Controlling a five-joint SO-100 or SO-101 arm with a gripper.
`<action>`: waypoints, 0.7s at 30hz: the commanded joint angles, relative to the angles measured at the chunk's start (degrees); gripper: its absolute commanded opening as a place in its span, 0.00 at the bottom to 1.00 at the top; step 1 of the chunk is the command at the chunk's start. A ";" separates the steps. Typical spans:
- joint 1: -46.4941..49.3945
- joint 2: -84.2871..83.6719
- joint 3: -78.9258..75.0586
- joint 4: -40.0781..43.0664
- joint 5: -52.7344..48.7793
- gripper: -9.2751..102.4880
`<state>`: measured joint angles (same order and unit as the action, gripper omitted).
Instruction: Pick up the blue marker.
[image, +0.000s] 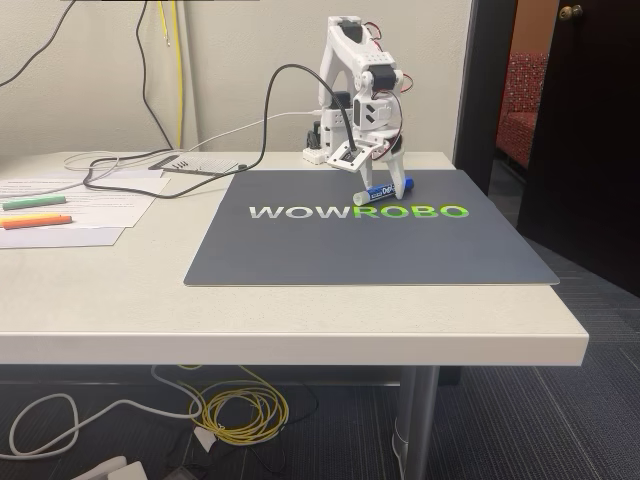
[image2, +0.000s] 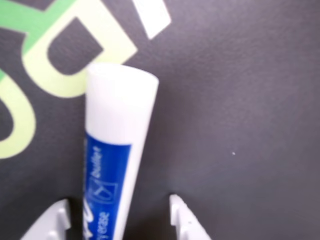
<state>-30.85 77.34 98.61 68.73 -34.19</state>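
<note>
Blue marker: found lying on the dark mat by the green lettering, between the widely spread fingers of the gripper, close against the left one in the wrist view. Could have rolled or pivoted out on closing, if shoved by that finger first.

The arm stands folded over, wrist bent down, gripper low at the mat, fingers parted.
</note>
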 joint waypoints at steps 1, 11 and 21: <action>-0.26 0.35 -2.20 -0.35 -0.44 0.29; 0.00 0.35 -2.20 -0.26 -0.26 0.22; 0.09 0.26 -2.20 -0.26 0.18 0.19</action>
<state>-30.85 77.34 98.61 68.29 -34.19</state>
